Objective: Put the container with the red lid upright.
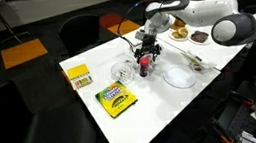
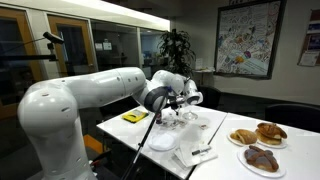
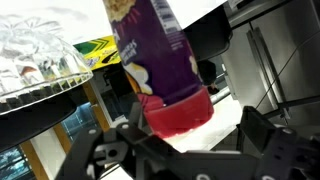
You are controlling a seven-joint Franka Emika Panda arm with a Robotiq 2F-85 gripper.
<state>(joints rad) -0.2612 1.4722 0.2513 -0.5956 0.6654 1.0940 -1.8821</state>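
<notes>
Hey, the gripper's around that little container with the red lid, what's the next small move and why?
Probably ease the open gripper up and away from the container. In the wrist view the container with the red lid has its lid nearest the gripper, so it looks roughly upright, but I cannot tell whether its base rests on the table.
</notes>
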